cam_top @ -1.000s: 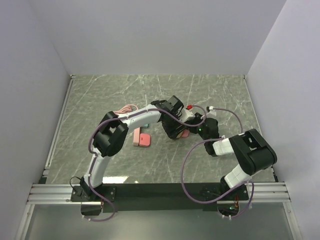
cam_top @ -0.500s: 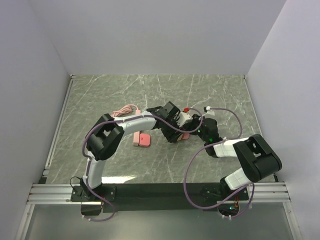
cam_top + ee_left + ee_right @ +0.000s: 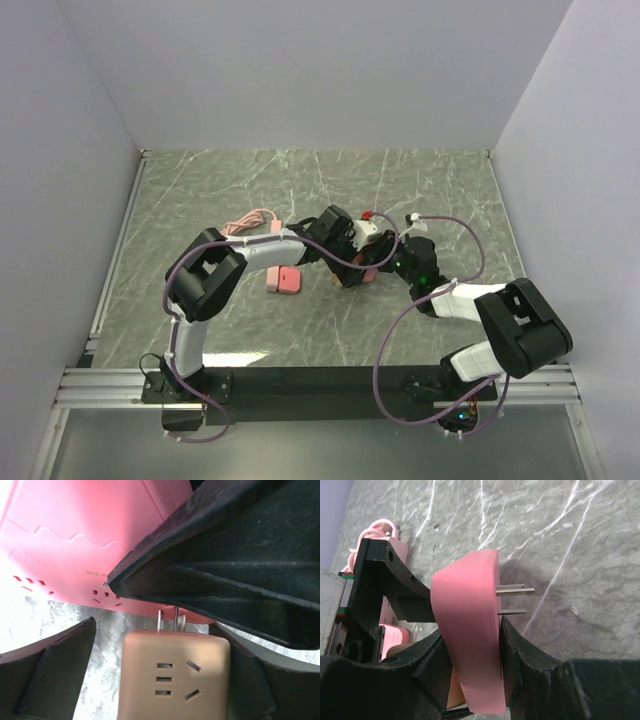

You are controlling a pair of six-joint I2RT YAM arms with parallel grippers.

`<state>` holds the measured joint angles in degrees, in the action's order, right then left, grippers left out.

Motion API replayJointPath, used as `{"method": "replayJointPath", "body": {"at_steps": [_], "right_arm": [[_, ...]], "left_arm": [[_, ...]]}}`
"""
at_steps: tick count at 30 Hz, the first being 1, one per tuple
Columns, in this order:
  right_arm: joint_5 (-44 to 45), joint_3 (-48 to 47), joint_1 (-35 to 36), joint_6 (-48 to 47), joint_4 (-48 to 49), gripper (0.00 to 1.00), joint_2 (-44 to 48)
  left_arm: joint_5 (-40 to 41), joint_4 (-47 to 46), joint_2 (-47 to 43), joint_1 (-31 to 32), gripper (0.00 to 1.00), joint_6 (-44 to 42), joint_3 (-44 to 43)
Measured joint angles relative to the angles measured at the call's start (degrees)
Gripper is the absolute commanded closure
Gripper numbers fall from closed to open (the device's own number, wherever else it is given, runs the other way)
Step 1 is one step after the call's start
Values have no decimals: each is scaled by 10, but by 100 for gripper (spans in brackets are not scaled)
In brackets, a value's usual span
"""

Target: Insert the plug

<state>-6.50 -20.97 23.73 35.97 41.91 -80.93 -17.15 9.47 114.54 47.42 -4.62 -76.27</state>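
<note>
From where I stand, both arms meet just past the middle of the table [image 3: 250,180]. The right gripper [image 3: 472,635] is clamped on the flat sides of a pink adapter [image 3: 75,535], holding it off the surface. In that wrist's view the adapter's own three pins point to 3 o'clock over bare stone. The left gripper [image 3: 345,268] has its jaws spread wide, with the tan plug [image 3: 175,675] sitting between them. There is a clear gap on the 9 o'clock side, but I can't tell whether the other finger touches it. The plug's prongs [image 3: 169,621] point to 12 o'clock, straight at the adapter's socket face, so its long axis runs 6 to 12. Bare metal shows between the two bodies, so I'd judge it only part seated; a right finger hides how deep. The last push would run along that line, and the left arm sits right behind the plug. Two spare pink blocks [image 3: 283,278] lie at 9 o'clock and a coiled cable [image 3: 250,219] at 10, both clear of the work.
</note>
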Motion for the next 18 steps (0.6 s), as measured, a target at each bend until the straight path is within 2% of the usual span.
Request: {"method": "replayJointPath", "body": {"at_steps": [18], "right_arm": [[-35,-7,7,-8,9,100,0]], "left_arm": [[-1,-47,-60,-9,1,12,65]]}}
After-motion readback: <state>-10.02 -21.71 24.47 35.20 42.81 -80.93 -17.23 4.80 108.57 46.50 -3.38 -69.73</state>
